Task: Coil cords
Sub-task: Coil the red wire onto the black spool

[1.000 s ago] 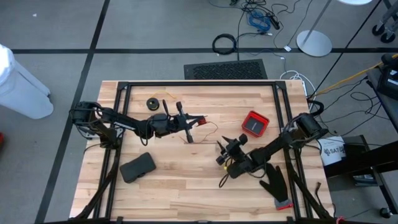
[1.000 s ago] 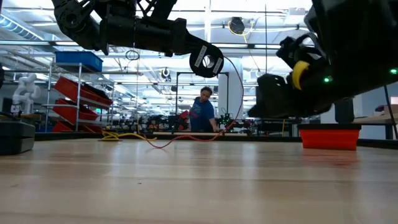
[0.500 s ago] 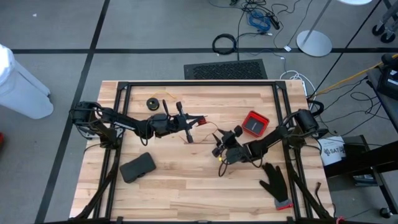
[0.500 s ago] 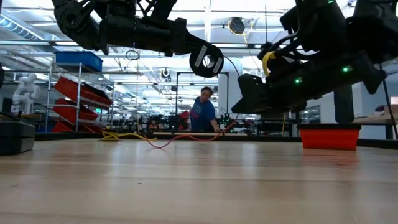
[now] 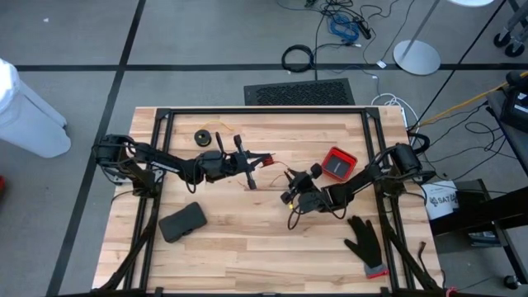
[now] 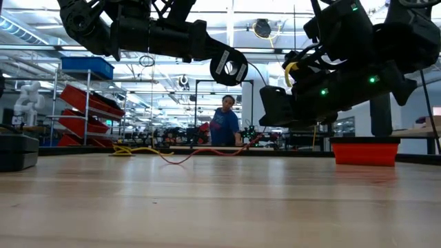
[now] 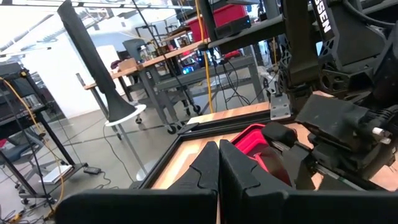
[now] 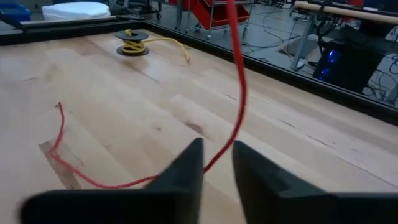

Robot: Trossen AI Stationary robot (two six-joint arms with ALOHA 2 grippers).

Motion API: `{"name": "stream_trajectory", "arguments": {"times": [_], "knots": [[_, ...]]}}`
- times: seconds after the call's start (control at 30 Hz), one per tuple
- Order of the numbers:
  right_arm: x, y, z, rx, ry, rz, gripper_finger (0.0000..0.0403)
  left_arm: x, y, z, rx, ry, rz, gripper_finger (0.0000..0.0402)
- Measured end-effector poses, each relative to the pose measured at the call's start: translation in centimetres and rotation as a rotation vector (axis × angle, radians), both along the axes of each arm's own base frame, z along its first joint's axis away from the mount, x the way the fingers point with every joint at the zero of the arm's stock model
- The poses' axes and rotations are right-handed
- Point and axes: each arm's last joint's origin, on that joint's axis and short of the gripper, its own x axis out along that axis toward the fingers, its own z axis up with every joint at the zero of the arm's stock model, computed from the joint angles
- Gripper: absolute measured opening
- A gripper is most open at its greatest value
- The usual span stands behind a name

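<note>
Straddling thin red cord [image 8: 238,93]: right gripper [image 8: 214,163], jaws narrowly parted, grip unclear | left gripper [image 7: 217,163] closed, held item hidden | yellow cord on black spool [image 8: 132,45] near table's far edge

Your left gripper [image 7: 218,163] shows its two dark fingers pressed together with no gap. Beyond them sits a red tray [image 7: 254,142] on the wooden table [image 7: 181,163], with the other arm [image 7: 336,118] just beside it.
</note>
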Motion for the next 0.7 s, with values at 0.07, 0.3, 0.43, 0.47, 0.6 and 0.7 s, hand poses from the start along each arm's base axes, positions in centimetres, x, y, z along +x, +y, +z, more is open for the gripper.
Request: {"name": "stream_trajectory", "arguments": {"times": [0.07, 0.3, 0.43, 0.47, 0.6, 0.7], "knots": [[0.0, 0.0, 0.0, -0.011, 0.013, 0.003, 0.0028, 0.0, 0.0, 0.0, 0.0, 0.0, 0.0, 0.0], [1.4, -2.3, 0.5, 0.046, 0.014, 0.04, 0.0001, 0.0, 0.0, 0.1, -0.001, -0.012, 0.0, 0.0], [3.3, -4.0, 1.8, 0.091, -0.006, 0.117, 0.0001, 0.0, 0.0, 0.2, -0.001, -0.019, 0.0, 0.0], [3.8, -4.3, 2.2, 0.094, -0.015, 0.13, 0.0001, 0.0, 0.0, 0.2, -0.001, -0.018, 0.0, 0.0], [5.4, -4.9, 3.9, 0.084, -0.035, 0.179, 0.0001, 0.0, 0.0, 0.2, -0.001, -0.018, 0.003, 0.0], [6.5, -5.1, 5.0, 0.099, -0.039, 0.225, 0.0, 0.0, 0.0, 0.2, -0.001, -0.017, 0.007, 0.0]]}}
